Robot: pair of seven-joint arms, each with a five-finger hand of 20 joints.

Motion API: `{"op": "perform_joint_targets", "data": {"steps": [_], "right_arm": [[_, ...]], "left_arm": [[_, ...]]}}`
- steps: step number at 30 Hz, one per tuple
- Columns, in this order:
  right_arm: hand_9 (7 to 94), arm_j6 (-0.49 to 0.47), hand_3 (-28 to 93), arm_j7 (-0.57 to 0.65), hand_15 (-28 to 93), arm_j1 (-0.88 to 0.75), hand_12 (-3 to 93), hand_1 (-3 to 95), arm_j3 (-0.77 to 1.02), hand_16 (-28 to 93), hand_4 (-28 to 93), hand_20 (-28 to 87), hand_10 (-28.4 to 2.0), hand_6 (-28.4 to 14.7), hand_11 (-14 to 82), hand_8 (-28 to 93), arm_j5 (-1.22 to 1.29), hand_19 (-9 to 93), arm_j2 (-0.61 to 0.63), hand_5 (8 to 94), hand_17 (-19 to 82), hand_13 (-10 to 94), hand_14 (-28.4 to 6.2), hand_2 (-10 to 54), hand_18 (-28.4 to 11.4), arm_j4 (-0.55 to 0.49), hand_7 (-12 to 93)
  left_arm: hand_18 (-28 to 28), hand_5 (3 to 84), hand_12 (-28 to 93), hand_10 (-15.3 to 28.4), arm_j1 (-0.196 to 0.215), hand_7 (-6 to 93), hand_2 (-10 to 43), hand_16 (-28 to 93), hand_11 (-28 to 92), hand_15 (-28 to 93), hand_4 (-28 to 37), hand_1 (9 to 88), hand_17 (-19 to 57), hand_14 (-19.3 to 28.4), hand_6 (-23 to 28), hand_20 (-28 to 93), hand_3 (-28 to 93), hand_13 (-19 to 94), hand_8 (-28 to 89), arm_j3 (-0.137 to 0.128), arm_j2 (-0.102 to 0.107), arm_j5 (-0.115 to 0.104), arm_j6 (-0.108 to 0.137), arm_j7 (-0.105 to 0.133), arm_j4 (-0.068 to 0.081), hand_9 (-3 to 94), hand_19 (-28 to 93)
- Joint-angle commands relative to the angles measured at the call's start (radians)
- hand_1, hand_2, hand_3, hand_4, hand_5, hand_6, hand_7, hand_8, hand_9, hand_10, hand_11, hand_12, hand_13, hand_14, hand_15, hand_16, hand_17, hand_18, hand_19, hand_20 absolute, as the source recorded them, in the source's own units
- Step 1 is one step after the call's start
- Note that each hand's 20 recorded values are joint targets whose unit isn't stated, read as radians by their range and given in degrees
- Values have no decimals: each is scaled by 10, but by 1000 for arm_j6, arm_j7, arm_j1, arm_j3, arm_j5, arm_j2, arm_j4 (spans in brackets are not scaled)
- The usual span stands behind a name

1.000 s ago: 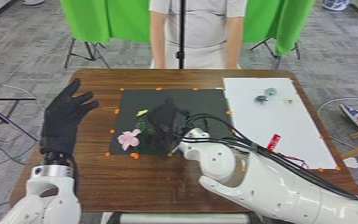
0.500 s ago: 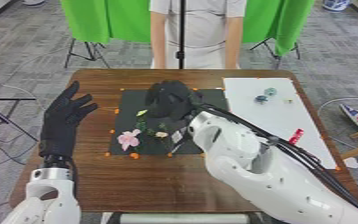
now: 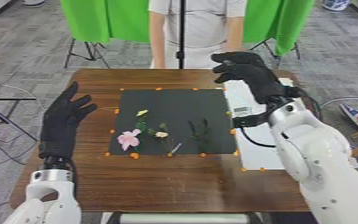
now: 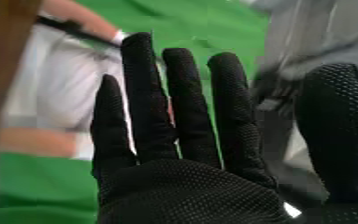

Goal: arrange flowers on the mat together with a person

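Left hand [image 3: 58, 120] and right hand [image 3: 254, 75] stand open, empty — pale flower [image 3: 161, 134], off the left thumb, appears light, fragile; grip its stem.

L hand [image 3: 61, 114], R hand [image 3: 256, 76] open.

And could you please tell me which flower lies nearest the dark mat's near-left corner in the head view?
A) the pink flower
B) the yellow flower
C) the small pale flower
A: the pink flower lies close to that corner of the dark mat, while the yellow flower is farther back and the small pale flower farther right.
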Motion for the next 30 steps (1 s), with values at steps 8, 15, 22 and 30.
{"op": "perform_joint_targets", "data": {"steps": [8,15,22,30], "right_arm": [[453,51,772,-105,298,-257,143,209,147,134,-275,159,-135,26,103,-125,497,427,0,430,38,380,-170,41,-215,37,162],[453,92,784,-174,298,-329,147,202,152,147,-279,159,-131,34,109,-129,544,418,18,416,36,382,-168,45,-214,32,169],[456,78,790,-174,302,-337,146,194,159,152,-282,164,-129,36,112,-131,555,416,25,414,35,382,-168,49,-214,29,171],[459,82,793,-177,306,-351,147,188,153,153,-283,168,-128,37,114,-131,586,416,0,412,36,384,-166,51,-214,24,170]], "left_arm": [[237,355,93,171,-1,87,64,-79,224,474,-283,207,-83,251,41,157,798,284,-81,9,-11,-2,22,5,26,381,467],[239,367,98,174,13,100,65,-75,236,494,-283,207,-81,258,48,162,795,288,-78,-18,-25,16,-1,-20,21,387,473],[242,368,96,177,18,103,65,-79,238,495,-283,207,-81,259,49,164,792,286,-85,-22,-26,11,-4,-18,20,387,473],[241,368,96,177,30,101,65,-80,241,497,-283,207,-80,258,49,164,792,287,-83,-39,-46,29,-17,-52,16,389,473]]}}
